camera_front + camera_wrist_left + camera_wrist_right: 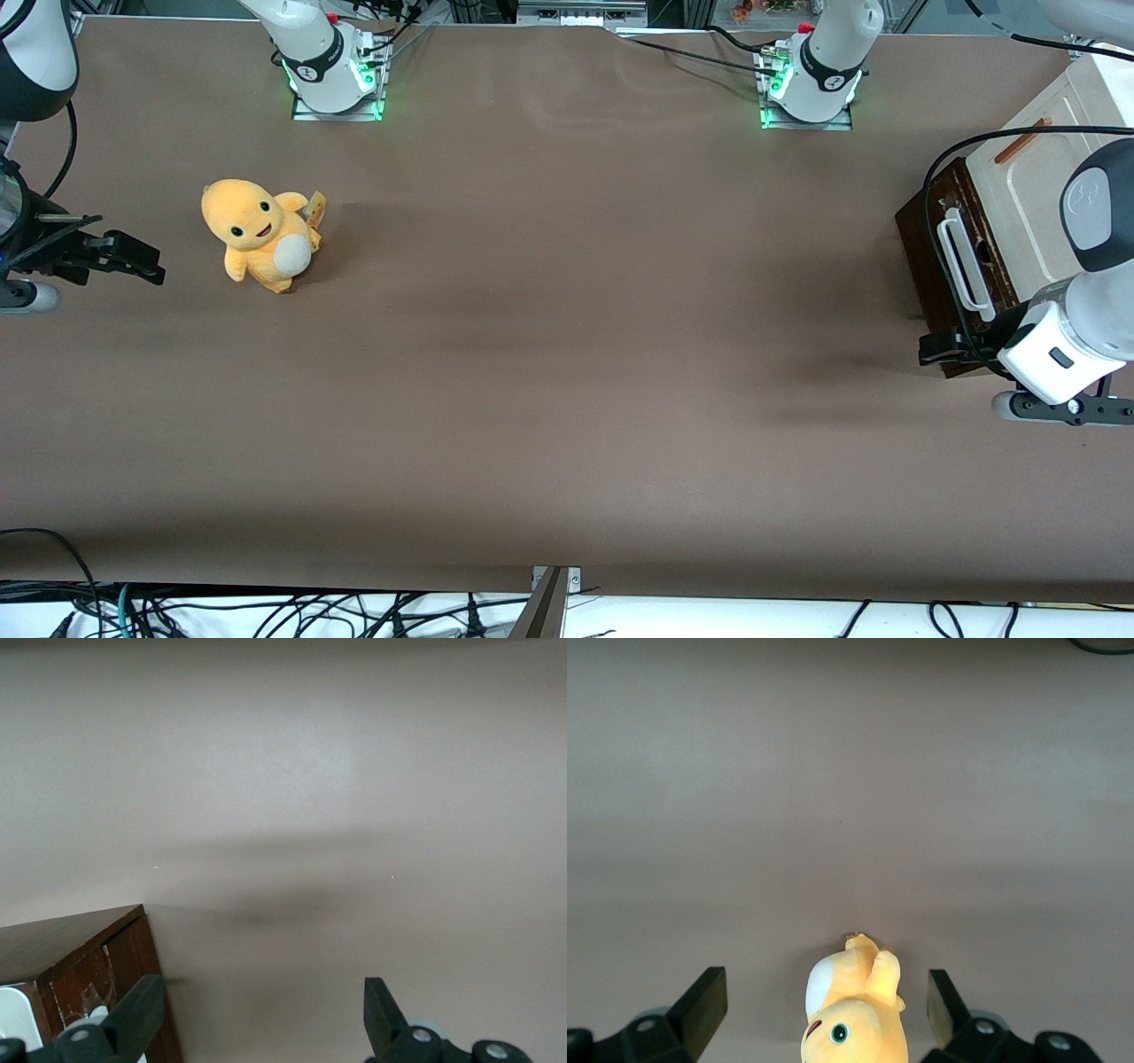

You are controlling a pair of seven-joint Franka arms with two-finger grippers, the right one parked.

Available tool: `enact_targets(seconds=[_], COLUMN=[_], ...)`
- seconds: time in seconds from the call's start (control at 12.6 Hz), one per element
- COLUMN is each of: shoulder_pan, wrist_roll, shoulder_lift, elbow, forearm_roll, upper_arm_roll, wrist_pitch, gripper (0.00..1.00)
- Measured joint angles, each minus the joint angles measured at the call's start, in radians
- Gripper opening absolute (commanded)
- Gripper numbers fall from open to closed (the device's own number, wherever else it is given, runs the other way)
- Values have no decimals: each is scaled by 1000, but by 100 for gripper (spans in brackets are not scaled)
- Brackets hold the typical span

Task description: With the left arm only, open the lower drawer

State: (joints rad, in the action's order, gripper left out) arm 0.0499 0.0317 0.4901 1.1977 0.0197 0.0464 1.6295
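The lower drawer (926, 232) is a dark brown front with a white loop handle (962, 264), set low on a cabinet at the working arm's end of the table. My left arm (1076, 328) reaches in from that end. Its gripper (941, 346) hovers well above the table at the drawer front's corner nearest the front camera, just past the handle's near end. In the left wrist view the gripper (261, 1014) is open with only bare table between its fingers (142, 1010). The drawer's brown wood (80, 961) and a bit of white handle (18, 1014) lie beside one finger.
The cream-white cabinet panel (1028, 190) with a thin orange-brown handle (1023, 140) rises above the drawer front. A black cable (939, 168) loops over the cabinet. An orange plush toy (261, 235) sits toward the parked arm's end. Two arm bases (811, 84) stand at the table's back edge.
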Motion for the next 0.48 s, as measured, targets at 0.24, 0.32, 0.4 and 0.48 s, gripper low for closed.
enact_targets(seconds=[0.24,0.32,0.4,0.48], shoulder_pan=[0,0,0,1], wrist_roll=[0,0,0,0], shoulder_lift=[0,0,0,0], elbow=[0,0,0,0], forearm_roll=[0,0,0,0], upper_arm_roll=[0,0,0,0], wrist_pitch=[-2,-3,-4,-5], gripper=[100,100,100,100])
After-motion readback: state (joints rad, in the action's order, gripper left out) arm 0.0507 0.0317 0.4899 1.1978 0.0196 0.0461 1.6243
